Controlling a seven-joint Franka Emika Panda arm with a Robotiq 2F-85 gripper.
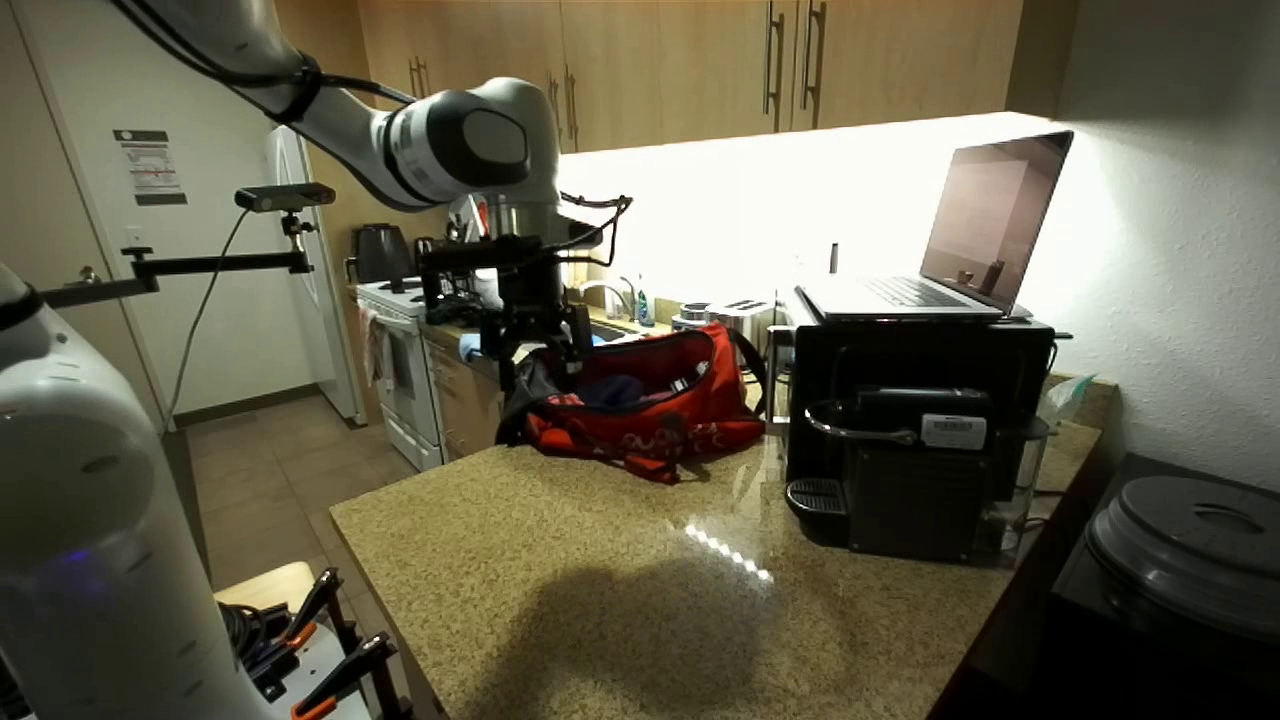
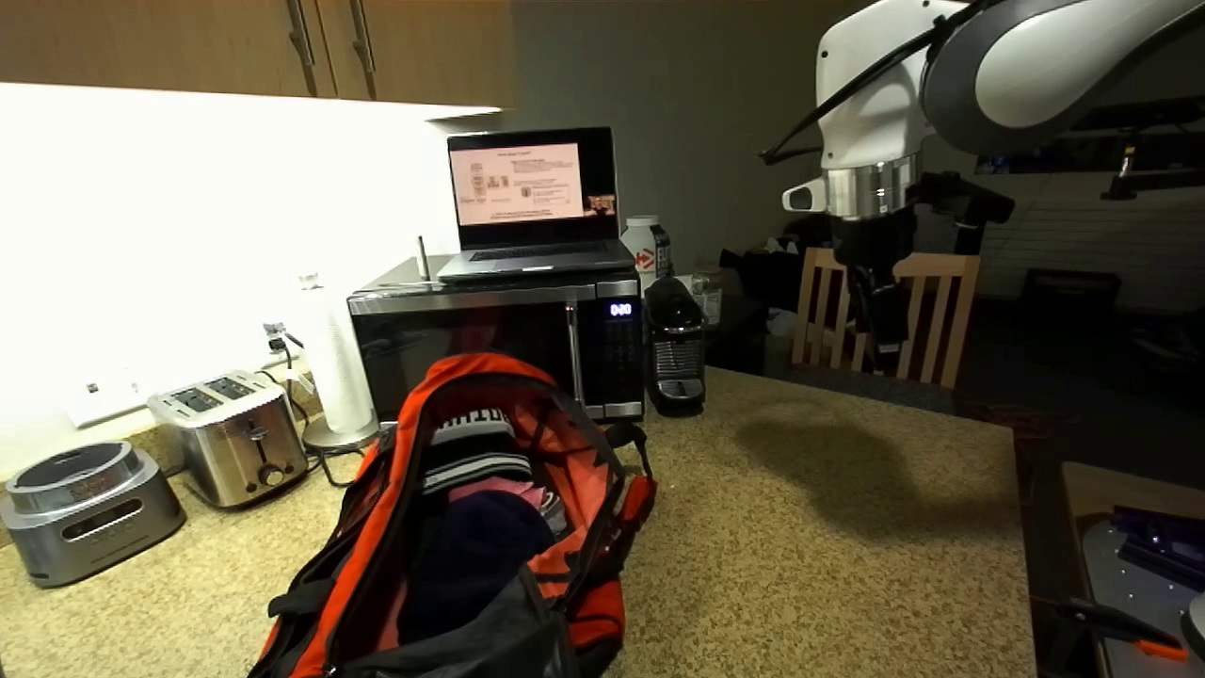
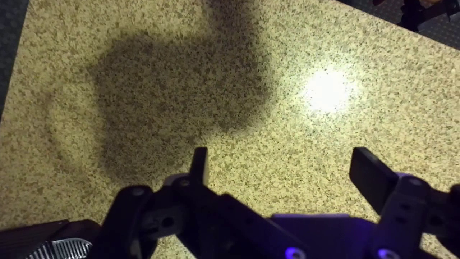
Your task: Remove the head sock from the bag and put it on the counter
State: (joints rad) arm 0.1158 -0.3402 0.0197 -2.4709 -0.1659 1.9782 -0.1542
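A red and black bag [image 1: 650, 425] lies unzipped on the speckled counter [image 1: 450, 560]; it also shows in an exterior view [image 2: 372, 541]. Inside lie a black knit piece with grey and white stripes [image 2: 475, 457], a pink cloth [image 2: 506, 490] and a dark navy cloth [image 2: 480, 556]. I cannot tell which one is the head sock. My gripper [image 1: 543, 368] hangs above the counter, well apart from the bag, as an exterior view [image 2: 883, 344] shows. In the wrist view the gripper [image 3: 279, 162] is open and empty, with counter [image 3: 266, 183] below it.
A microwave [image 2: 490, 348] with a laptop [image 2: 537, 247] on top stands behind the bag. A coffee machine [image 2: 676, 353] stands beside it. A toaster [image 2: 231, 438], a grey appliance [image 2: 89, 518] and a paper towel roll [image 2: 337, 367] stand along the wall. A chair [image 2: 941, 301] stands past the counter edge.
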